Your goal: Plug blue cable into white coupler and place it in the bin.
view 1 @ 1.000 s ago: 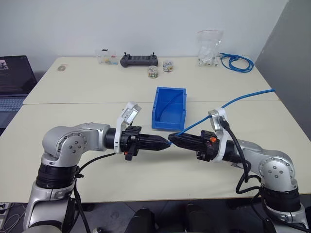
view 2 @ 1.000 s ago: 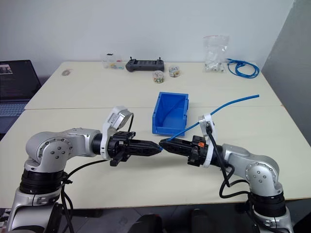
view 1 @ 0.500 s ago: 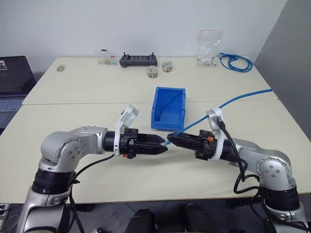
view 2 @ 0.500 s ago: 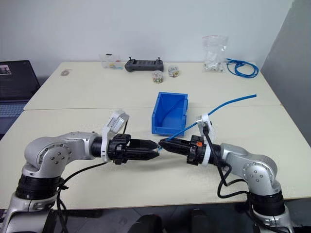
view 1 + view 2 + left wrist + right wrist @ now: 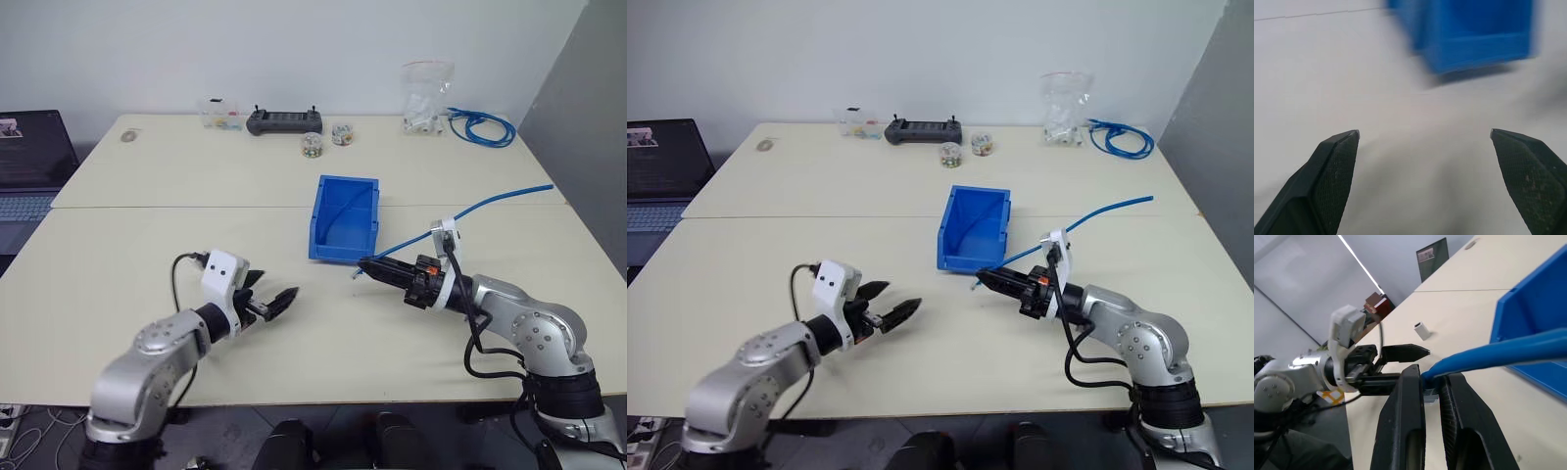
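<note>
Left eye view: two cream desks (image 5: 147, 264) meet under a white wall, the bin (image 5: 343, 217) at the seam. The left gripper (image 5: 276, 303) is spread; the right gripper (image 5: 364, 266) pinches the blue cable (image 5: 490, 201).

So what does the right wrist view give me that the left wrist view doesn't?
Right wrist view alone: the right gripper shut on the blue cable, which crosses in front of the bin. Left wrist view alone: the gap between the left gripper's open fingers seen from behind, with bare table in it. Both: the open left gripper, the bin and the table top.
</note>
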You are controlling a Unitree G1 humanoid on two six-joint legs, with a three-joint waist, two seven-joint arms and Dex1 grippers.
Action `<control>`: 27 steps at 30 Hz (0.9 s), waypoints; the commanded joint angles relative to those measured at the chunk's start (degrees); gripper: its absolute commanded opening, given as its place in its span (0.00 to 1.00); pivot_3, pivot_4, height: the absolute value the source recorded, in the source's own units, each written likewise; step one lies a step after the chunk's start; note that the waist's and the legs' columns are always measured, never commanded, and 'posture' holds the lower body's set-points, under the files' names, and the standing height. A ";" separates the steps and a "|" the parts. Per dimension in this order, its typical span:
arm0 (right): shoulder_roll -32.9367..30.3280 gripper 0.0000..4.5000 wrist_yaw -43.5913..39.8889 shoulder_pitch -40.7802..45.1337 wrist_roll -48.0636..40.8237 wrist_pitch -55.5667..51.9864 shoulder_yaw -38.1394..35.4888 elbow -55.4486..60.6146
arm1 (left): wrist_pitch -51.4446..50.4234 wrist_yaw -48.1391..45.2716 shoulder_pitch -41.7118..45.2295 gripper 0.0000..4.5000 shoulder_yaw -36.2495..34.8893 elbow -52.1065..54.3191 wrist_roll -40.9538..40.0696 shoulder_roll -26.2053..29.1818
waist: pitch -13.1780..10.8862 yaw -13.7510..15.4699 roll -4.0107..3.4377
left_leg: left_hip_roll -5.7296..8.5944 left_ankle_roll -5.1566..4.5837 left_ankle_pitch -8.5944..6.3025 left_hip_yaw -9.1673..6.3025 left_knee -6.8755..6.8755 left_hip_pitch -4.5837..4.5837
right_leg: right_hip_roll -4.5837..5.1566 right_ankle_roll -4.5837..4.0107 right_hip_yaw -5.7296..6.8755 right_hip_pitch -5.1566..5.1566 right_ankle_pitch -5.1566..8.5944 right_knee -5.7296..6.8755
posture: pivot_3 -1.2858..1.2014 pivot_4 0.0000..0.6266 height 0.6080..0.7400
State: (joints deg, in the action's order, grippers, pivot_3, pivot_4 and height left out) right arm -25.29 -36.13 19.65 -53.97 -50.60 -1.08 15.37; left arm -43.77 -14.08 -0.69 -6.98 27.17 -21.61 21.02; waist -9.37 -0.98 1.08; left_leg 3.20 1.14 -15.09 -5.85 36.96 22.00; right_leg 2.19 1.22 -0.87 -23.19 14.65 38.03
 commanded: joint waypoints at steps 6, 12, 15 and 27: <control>-0.08 0.03 -2.97 2.02 2.47 1.44 0.41 0.38 | 5.82 24.78 3.43 1.00 -4.46 -4.63 13.52 -14.01 | 0.01 0.82 0.02 | 0.02 0.00 0.00 0.00 0.03 0.01 | -0.01 0.03 0.04 0.03 -0.01 -0.02 | 0.52 0.24 1.00; -0.62 0.03 -4.05 2.79 3.24 0.78 0.26 0.54 | 5.18 33.13 11.79 1.00 -8.14 -11.58 14.74 -20.58 | 0.03 1.01 0.08 | 0.08 0.00 0.00 0.01 0.05 0.04 | 0.00 0.07 0.05 0.03 -0.04 -0.01 | 0.52 0.24 1.00; -0.77 0.03 -4.09 2.97 3.27 0.65 0.21 0.83 | 5.00 34.51 16.62 1.00 -8.32 -14.88 15.74 -20.66 | 0.03 0.93 0.08 | 0.07 0.01 0.01 0.03 0.05 0.04 | -0.01 0.07 0.05 0.03 -0.04 -0.01 | 0.52 0.24 1.00; -1.04 0.03 -3.30 2.21 2.86 0.38 -0.26 2.52 | 3.17 39.94 23.46 1.00 -11.94 -20.59 16.38 -21.73 | 0.01 0.92 0.13 | 0.08 0.10 0.06 0.04 0.07 0.05 | -0.01 0.09 0.05 0.02 -0.05 0.00 | 0.52 0.24 1.00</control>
State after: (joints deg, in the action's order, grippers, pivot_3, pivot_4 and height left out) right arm -26.05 -39.41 21.54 -50.58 -50.50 -0.01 15.29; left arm -41.01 25.57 21.22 -19.33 5.84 -5.75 -0.34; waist -9.36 -0.06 1.21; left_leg 3.30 1.28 -15.02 -5.81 37.03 22.05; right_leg 2.18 1.31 -0.82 -23.17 14.60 38.02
